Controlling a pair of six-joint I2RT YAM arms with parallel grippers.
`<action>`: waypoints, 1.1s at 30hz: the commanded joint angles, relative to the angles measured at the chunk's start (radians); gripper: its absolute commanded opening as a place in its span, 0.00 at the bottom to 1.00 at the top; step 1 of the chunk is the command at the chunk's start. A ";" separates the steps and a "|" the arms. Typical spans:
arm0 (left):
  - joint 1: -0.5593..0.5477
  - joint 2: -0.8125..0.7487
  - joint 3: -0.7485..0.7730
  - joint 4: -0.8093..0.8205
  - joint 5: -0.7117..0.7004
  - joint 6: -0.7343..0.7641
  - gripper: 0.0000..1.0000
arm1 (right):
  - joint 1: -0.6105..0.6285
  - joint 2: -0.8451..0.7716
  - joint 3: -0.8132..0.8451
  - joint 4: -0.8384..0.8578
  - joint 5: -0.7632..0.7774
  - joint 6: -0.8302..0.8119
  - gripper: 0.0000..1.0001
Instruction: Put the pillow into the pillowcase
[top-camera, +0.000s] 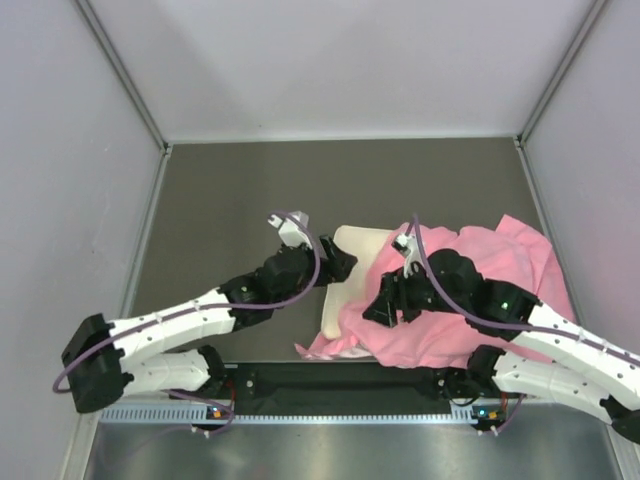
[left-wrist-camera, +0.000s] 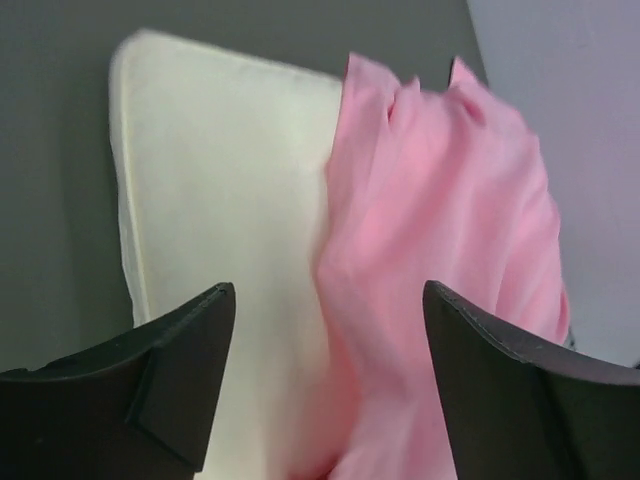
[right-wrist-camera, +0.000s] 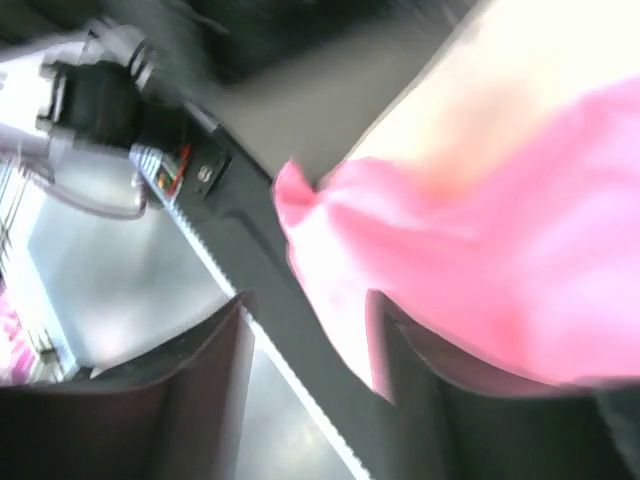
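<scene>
The cream-white pillow (top-camera: 352, 243) lies in the middle of the table, its right part covered by the crumpled pink pillowcase (top-camera: 520, 262). My left gripper (top-camera: 343, 264) hovers over the pillow's left part, open and empty. In the left wrist view the pillow (left-wrist-camera: 220, 200) and the pillowcase edge (left-wrist-camera: 440, 230) lie side by side beyond the gripper (left-wrist-camera: 328, 335). My right gripper (top-camera: 376, 308) sits at the pillowcase's near left edge. In the blurred right wrist view it (right-wrist-camera: 305, 335) is open, with pink fabric (right-wrist-camera: 480, 260) lying beyond the right finger (right-wrist-camera: 400, 350) and nothing between the jaws.
The grey table (top-camera: 230, 200) is enclosed by pale walls and metal frame posts (top-camera: 150, 190). The black base rail (top-camera: 340, 380) and a slotted cable duct (top-camera: 300, 412) run along the near edge. Purple cables loop over both arms.
</scene>
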 joint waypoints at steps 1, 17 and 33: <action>0.117 -0.089 0.064 -0.177 0.100 0.075 0.85 | -0.009 -0.043 -0.020 -0.098 0.168 0.032 0.74; 0.718 -0.212 -0.174 -0.117 0.632 0.026 0.90 | 0.138 0.645 0.500 -0.227 0.621 -0.036 0.91; 0.769 -0.272 -0.189 -0.180 0.640 0.102 0.90 | 0.152 0.988 0.487 -0.317 0.941 0.190 0.00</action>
